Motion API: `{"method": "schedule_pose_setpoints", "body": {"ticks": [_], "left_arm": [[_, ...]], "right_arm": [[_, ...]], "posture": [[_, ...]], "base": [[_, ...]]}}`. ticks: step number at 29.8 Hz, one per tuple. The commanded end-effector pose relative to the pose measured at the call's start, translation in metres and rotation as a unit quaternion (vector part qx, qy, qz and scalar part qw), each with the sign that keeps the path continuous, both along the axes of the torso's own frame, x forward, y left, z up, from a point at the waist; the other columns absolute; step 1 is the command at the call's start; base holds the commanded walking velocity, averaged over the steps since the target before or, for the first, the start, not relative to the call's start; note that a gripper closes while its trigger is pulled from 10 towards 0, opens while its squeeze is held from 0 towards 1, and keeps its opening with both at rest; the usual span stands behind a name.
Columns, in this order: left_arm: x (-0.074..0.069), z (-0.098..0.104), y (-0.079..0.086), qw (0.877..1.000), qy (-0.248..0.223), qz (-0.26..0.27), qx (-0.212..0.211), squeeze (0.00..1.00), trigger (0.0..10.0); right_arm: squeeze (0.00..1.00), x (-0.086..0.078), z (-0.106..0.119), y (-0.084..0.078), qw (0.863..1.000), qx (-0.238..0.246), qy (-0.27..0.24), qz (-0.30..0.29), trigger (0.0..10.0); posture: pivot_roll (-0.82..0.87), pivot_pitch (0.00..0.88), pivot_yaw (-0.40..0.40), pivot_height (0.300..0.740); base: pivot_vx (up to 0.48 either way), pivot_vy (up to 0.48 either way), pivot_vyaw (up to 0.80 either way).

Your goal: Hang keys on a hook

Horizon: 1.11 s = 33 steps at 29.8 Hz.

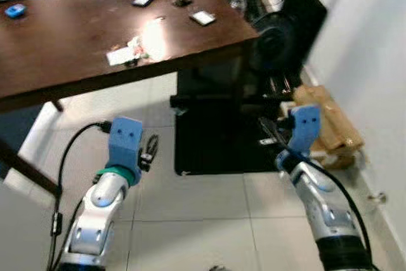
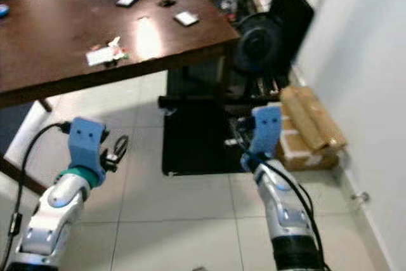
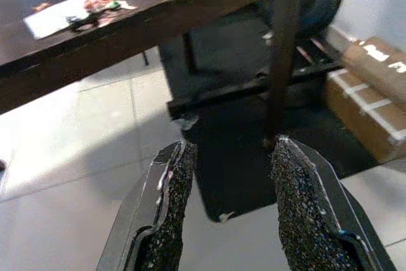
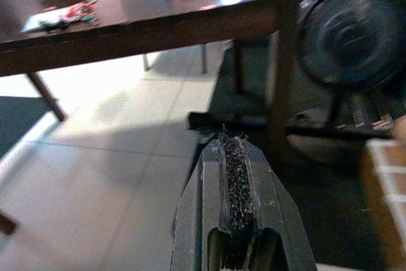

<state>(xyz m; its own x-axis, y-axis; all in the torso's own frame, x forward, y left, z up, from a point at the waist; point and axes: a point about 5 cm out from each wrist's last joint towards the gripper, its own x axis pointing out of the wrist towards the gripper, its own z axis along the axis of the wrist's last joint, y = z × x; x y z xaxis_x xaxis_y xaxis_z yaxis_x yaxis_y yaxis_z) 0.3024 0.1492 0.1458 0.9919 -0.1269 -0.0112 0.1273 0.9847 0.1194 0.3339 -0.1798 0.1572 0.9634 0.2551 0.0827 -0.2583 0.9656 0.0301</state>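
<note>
Dark brown wood makes the worktop [image 1: 76, 36], and on it, near the front edge, lies a small bunch of keys [image 3: 95, 6] with a red ring beside a white card [image 1: 118, 56]. Both arms are raised over the tiled floor [image 1: 203, 207]. The left claw [image 3: 231, 211] has its fingers apart and holds nothing. The right claw [image 4: 233, 185] has its fingers pressed together. A black fan [image 4: 355, 36] stands beside the worktop, with cardboard boxes [image 1: 330, 125] along the wall.
</note>
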Motion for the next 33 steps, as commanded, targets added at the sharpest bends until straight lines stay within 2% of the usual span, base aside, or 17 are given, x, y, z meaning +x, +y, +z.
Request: {"method": "schedule_pose_setpoints", "body": {"ticks": [1, 11, 33], "left_arm": [[-0.0027, -0.0066, 0.0053, 1.000, 0.013, 0.008, 0.005, 0.00, 10.0], [-0.0031, -0.0074, 0.0047, 1.000, 0.009, 0.008, 0.018, 0.00, 10.0], [-0.0027, -0.0094, 0.0044, 1.000, 0.009, 0.012, 0.024, 0.00, 10.0]], "right_arm": [[0.00, -0.0024, -0.0084, 0.0050, 1.000, 0.005, 0.015, 0.007, 10.0], [0.00, -0.0030, -0.0097, 0.0049, 1.000, 0.003, 0.015, 0.008, 10.0], [0.00, -0.0053, -0.0072, 0.0054, 1.000, 0.012, 0.002, 0.016, 10.0]], "posture": [[-0.12, 0.099, 0.109, 0.740], [-0.13, 0.089, 0.107, 0.740], [-0.13, 0.082, 0.104, 0.740]], "base": [[0.000, 0.000, -0.80], [0.000, 0.000, -0.79], [0.479, 0.000, 0.00]]}}
